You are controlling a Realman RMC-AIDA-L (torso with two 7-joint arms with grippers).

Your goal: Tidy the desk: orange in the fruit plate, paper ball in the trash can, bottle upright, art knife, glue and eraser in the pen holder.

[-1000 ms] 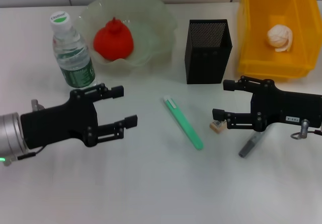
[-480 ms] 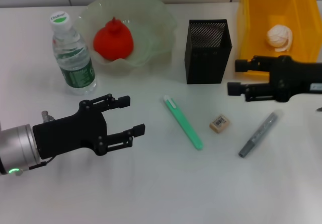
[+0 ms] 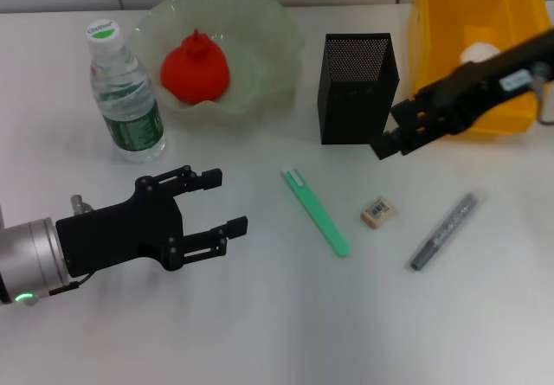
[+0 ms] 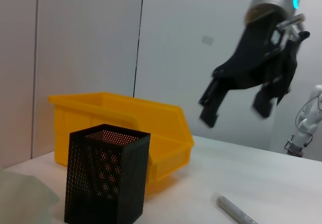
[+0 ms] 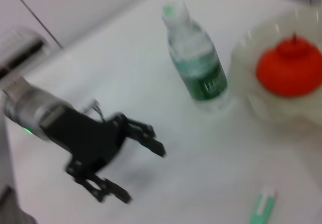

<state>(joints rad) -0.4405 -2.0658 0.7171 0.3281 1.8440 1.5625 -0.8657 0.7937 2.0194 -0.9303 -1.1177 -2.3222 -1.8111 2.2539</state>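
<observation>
Currently eraser (image 3: 377, 212) lies flat on the table (image 3: 277, 316), between green art knife (image 3: 316, 212) and grey glue stick (image 3: 443, 231). Right gripper (image 3: 387, 138) raised beside pen holder (image 3: 356, 86), fingers apart, empty. Left gripper (image 3: 218, 202) low, spread open.

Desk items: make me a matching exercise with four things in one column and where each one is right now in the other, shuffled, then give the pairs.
Things:
1. orange
2. paper ball
3. bottle
4. eraser

Places:
A. lying on the table between the green knife and the grey glue stick
B. in the glass fruit plate
C. standing upright beside the fruit plate
D. in the yellow trash can

Pairs: 1-B, 2-D, 3-C, 4-A
</observation>
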